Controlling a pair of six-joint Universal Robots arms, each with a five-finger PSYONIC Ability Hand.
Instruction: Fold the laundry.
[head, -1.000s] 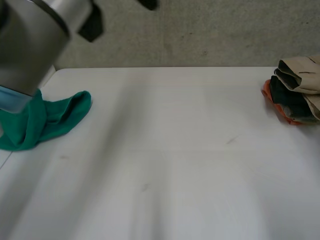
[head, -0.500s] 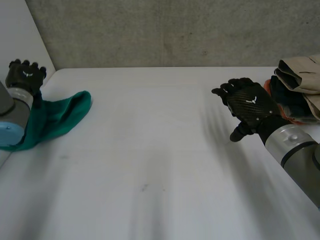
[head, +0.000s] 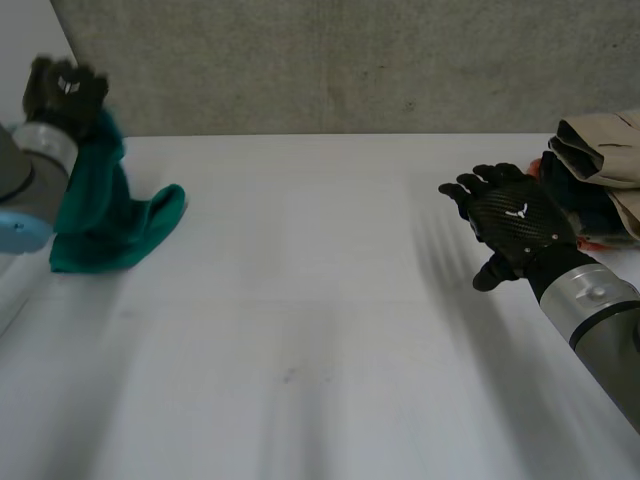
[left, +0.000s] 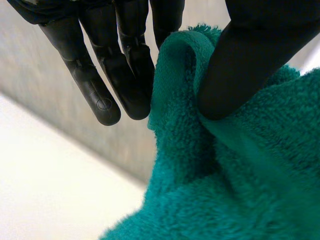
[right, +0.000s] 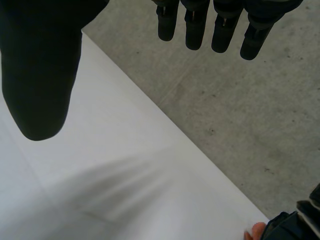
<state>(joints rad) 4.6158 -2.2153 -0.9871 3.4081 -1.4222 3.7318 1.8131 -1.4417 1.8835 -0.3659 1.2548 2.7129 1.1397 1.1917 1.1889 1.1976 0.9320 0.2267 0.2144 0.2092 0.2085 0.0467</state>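
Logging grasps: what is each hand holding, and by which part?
Left hand pinches the green towel by its bunched top; right hand holds nothing.

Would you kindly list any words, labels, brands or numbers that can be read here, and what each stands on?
No words or numbers are readable.
Black right hand, on its back: a small white emblem, no letters.
Black left hand, on its back: a similar white mark, blurred.
Green terry towel: no label visible.

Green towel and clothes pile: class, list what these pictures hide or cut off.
Green towel: head view, left arm covers one side; left wrist view, cut off by the frame.
Clothes pile: head view, cut off by the edge, partly behind right hand; garment count unclear.
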